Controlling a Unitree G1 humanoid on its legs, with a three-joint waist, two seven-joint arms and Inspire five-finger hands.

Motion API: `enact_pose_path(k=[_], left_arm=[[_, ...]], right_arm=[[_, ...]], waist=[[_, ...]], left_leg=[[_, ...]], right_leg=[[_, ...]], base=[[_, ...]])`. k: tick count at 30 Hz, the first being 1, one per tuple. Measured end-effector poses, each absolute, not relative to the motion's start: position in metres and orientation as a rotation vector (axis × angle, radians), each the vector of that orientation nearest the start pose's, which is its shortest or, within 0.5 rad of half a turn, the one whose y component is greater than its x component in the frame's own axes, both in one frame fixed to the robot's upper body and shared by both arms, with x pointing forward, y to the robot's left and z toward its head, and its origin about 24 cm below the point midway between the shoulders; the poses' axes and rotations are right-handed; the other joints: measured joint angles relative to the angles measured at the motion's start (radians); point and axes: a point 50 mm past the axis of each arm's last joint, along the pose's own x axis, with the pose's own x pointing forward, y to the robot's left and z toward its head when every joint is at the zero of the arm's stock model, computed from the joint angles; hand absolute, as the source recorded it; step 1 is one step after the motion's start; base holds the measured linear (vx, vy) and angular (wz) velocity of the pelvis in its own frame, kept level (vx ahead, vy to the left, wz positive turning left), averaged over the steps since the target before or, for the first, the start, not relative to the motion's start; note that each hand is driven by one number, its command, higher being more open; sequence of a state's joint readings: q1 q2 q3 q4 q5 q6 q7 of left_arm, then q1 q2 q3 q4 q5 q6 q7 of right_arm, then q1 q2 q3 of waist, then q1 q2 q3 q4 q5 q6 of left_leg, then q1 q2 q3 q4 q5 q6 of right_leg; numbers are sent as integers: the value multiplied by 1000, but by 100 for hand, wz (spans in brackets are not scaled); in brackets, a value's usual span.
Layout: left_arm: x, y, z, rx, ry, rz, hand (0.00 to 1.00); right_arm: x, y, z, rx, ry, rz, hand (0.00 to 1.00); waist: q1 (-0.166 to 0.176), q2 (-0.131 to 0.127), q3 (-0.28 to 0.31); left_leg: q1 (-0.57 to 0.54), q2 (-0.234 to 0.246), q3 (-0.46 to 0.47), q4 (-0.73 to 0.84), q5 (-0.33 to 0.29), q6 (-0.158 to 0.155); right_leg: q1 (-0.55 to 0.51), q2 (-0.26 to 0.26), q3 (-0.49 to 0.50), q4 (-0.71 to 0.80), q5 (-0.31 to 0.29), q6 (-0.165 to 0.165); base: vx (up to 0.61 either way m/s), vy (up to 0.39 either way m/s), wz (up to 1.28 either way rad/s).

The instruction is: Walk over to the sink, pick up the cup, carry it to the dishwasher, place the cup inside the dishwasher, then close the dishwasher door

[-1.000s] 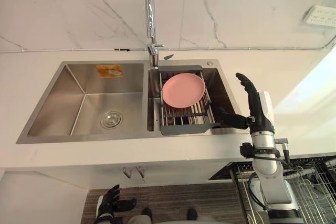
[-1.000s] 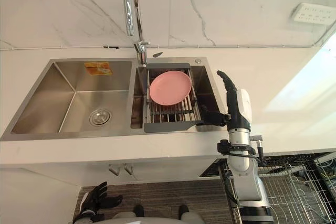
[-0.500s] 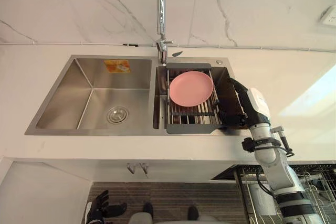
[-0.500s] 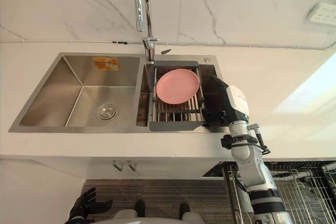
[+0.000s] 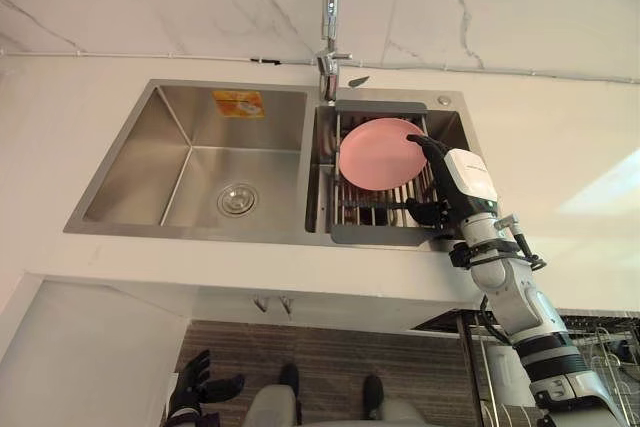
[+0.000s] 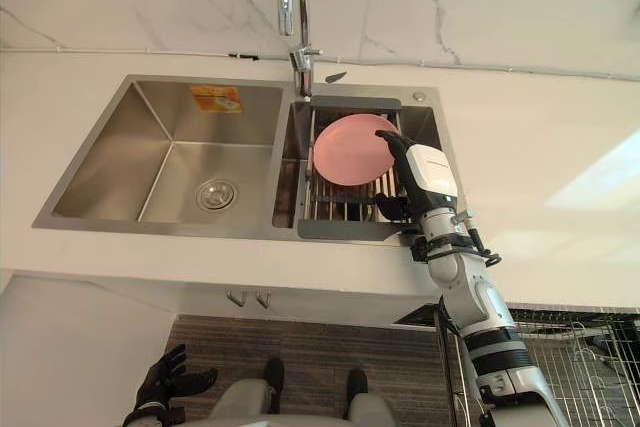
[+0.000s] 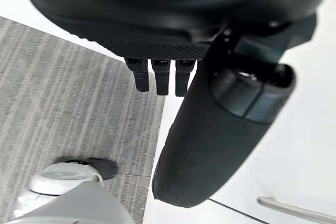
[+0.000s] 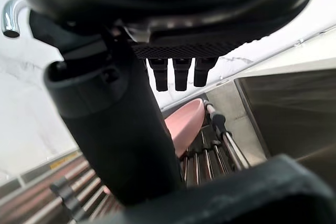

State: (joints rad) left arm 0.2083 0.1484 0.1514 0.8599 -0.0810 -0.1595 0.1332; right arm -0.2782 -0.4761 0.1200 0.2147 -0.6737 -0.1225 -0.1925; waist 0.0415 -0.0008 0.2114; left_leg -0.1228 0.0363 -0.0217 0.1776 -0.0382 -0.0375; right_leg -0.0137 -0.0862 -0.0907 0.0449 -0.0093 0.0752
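Observation:
A pink plate (image 5: 375,152) leans on a dark wire drying rack (image 5: 372,234) in the right basin of a steel double sink (image 5: 190,152). My right hand (image 5: 456,183) hangs over the rack's right side, open, fingers straight and pointing at the plate's right rim, thumb low by the rack's front corner. From the right wrist the plate (image 8: 187,121) and rack bars (image 8: 210,162) lie just past the fingers (image 8: 181,74), with nothing between them and the thumb. The hand hides the basin's right part. My left hand (image 5: 197,393) hangs open low by the floor.
A tall chrome faucet (image 5: 330,7) rises behind the divider between the basins. White counter (image 5: 540,162) surrounds the sink, with a marble wall behind. A wire dishwasher rack (image 6: 585,347) juts out at the lower right. White cabinet front with handles (image 5: 272,303) lies below the counter.
The camera has shifted, sliding the sink rightward in the picture. My right hand came down from the counter at the sink's right edge and reached in over the rack beside the plate.

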Motion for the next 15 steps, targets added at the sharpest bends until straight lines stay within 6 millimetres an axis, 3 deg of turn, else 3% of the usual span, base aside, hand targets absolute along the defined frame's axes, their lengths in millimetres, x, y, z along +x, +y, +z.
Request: enact_pose_path(k=[7, 12, 13, 15], left_arm=[[101, 240, -135, 63, 847, 437, 90], [113, 239, -129, 60, 796, 432, 90], [115, 239, -128, 60, 787, 431, 90], [116, 239, -128, 59, 782, 431, 90]], right_arm=[[320, -208, 124, -1251, -363, -96, 90], [328, -208, 130, -1297, -364, -111, 90], [332, -207, 135, -1305, -378, -125, 30], [336, -208, 140, -1307, -379, -146, 30]], waist=[[23, 2, 29], [28, 4, 54], [27, 4, 58], [28, 4, 59]], left_leg=[[-34, 0, -6, 15, -1, 2], [-42, 0, -13, 19, -1, 2], [-48, 0, -12, 19, -1, 2], [-56, 0, -12, 20, -1, 2]], right_leg=[[-23, 1, -8, 2, 2, -3], [-26, 1, -20, 5, 3, -4], [-33, 1, -20, 5, 3, -4], [-41, 1, -20, 7, 3, -4]], base=[[-17, 1, 2], [-1, -4, 4], [0, 0, 0], [0, 0, 0]])
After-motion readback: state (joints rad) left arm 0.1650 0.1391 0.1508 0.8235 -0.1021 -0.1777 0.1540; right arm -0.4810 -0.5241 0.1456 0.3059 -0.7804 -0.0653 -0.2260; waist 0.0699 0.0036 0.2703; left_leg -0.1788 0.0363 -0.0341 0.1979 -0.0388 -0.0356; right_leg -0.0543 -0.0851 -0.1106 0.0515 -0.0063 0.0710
